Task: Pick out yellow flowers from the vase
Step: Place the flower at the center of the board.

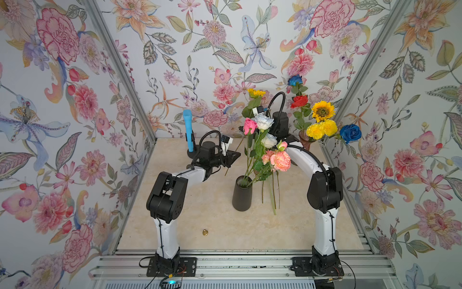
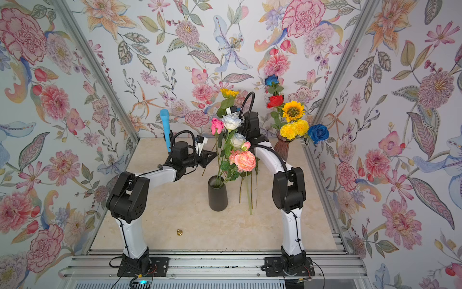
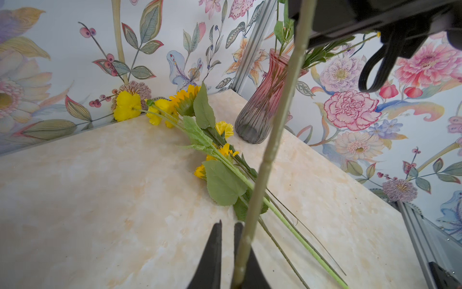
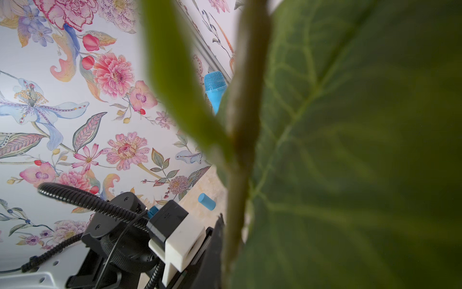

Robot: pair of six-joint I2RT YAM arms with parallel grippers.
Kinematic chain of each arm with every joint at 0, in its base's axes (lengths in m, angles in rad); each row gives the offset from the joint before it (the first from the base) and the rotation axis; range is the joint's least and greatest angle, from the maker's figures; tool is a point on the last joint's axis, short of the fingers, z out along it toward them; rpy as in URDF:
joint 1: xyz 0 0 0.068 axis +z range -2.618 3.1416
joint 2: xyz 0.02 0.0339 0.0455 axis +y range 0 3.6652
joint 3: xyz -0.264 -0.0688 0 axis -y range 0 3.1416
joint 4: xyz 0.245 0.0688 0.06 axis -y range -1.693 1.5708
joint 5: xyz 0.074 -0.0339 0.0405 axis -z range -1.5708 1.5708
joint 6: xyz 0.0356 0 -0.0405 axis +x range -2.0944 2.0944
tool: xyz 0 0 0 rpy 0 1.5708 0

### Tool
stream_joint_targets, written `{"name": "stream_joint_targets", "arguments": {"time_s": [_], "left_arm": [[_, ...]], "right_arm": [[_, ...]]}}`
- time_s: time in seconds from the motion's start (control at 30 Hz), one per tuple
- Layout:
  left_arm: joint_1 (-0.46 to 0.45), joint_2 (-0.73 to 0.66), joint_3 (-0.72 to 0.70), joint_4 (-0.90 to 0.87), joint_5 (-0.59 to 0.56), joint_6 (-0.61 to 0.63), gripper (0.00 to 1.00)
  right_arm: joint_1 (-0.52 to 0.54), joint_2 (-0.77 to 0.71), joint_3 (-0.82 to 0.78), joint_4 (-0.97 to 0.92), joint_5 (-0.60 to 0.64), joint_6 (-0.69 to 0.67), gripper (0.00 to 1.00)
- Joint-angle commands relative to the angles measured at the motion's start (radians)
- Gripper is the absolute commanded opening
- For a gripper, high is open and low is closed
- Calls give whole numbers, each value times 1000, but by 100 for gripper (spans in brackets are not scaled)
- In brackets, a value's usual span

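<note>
Floral wallpaper on all walls, beige marbled desk (image 1: 190,215). Landmark: black vase (image 1: 241,196), upright mid-desk, holding a pink rose (image 1: 250,125), white roses (image 1: 263,121) and peach roses (image 1: 281,160).

Right gripper (image 1: 253,113) sits high, above and behind the black vase. It is closed on the held sunflower (image 1: 256,93), whose head points up near the back wall. Its big leaf fills most of the right wrist view, blurred.

From there its stem (image 3: 275,140) slants down to the left of the black vase and reaches the left gripper (image 3: 228,225). Left gripper jaws are nearly together. In the left wrist view the stem runs right along one finger (image 3: 241,250); can't tell whether it's actually pinched.

Loose yellow bunch (image 3: 165,110) lies flat on the desk behind and right of the black vase. Its heads are at the back wall and its long green stems point forward past the vase's right side.

Ribbed glass vase (image 2: 282,149) stands farther behind-right of the black vase, just beside the bunch. It carries a second sunflower (image 1: 323,110), yellow pompoms (image 1: 321,128), blue roses (image 1: 350,133) and a red rose (image 1: 299,101).

Blue microphone (image 1: 188,130) stands on a stand behind-left of the black vase. A small brass object (image 1: 205,232) sits in front-left of it, well apart.
</note>
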State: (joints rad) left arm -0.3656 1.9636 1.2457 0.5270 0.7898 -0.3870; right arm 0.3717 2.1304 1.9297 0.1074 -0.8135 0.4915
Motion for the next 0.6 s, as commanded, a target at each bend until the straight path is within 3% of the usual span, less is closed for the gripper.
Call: {"name": "stream_joint_targets", "arguments": {"time_s": [0.0, 0.13, 0.23, 0.43, 0.57], "left_arm": [[-5, 3, 32, 9, 5, 5, 5], [-7, 8, 40, 9, 22, 2, 0], [-7, 14, 52, -4, 20, 8, 0], [-6, 27, 76, -19, 2, 4, 0], [-1, 50, 109, -28, 0, -28, 0]], "right_arm": [[1, 14, 23, -39, -1, -34, 4], [1, 30, 32, -38, 9, -33, 7], [1, 41, 44, -40, 14, -34, 17], [-2, 41, 42, -64, 27, -54, 51], [-2, 11, 3, -70, 37, -77, 63]]}}
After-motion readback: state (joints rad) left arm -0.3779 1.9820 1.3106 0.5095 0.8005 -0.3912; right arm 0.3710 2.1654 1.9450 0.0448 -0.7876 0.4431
